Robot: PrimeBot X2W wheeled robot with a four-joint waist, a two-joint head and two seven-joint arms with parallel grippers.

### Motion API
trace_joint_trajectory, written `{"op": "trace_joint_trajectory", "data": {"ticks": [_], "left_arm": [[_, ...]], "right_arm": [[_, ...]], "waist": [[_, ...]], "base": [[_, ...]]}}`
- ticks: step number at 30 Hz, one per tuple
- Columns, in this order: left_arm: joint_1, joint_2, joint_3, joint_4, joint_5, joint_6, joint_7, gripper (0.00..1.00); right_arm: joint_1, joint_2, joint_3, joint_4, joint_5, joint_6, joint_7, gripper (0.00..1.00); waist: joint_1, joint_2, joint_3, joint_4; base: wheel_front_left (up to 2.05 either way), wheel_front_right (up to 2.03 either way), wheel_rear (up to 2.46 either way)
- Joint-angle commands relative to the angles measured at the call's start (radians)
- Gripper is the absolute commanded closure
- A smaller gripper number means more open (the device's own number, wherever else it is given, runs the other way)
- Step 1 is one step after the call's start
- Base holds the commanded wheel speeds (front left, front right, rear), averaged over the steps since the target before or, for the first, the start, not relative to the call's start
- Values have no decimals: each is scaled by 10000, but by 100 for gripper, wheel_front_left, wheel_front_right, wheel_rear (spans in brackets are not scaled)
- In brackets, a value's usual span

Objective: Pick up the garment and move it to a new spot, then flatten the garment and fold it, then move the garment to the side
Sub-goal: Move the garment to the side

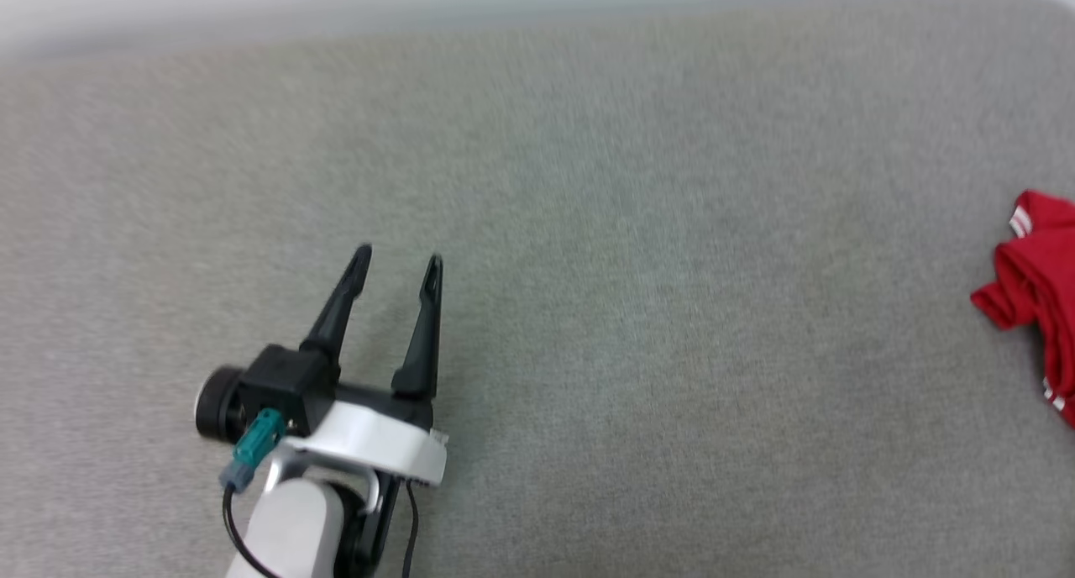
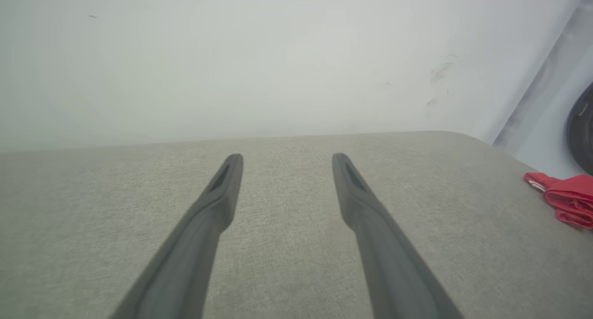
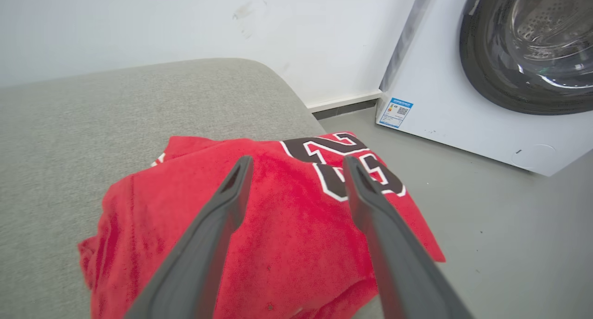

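Garment point(image 3: 287, 226) lies as folded bundle at right end of grey pad point(image 1: 588, 225), part overhanging edge. Right gripper point(image 3: 297, 163) above it, jaws apart, holding nothing. Left gripper point(image 1: 399, 256) over pad middle, jaws apart. Judgement: fold and side move look done.

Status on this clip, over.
Left tool open, empty. Right tool open over the garment, bunched at the cushion edge. Nothing in the way.

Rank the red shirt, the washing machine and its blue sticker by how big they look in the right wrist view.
1. Red shirt and washing machine: about alike; the shirt lies nearer the camera, so I won't rank them.
2. Blue sticker: clearly smallest.
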Motion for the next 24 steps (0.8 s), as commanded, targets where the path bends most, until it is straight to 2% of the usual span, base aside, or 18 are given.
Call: {"op": "trace_joint_trajectory", "data": {"ticks": [1,11,13,24], "left_arm": [[317,-60,73,127,-88,94,-71,0],[1497,-58,398,861,-511,358,-144,0],[1586,-46,433,933,-545,378,-151,0],[2060,392,858,1519,-810,457,-170,0]], "right_arm": [[411,266,226,-253,39,-17,-106,0],[2466,2029,1412,-2643,-406,-17,-230,0],[2646,2196,1491,-2920,-498,-17,-221,0],[4510,3783,2276,-6624,-1398,-17,789,0]], "waist": [[2,0,-880,336],[2,0,-2114,899],[2,0,-2224,947],[2,0,-3114,1261]], "base": [[0,0,0],[0,0,0],[0,0,0],[0,0,0]]}}
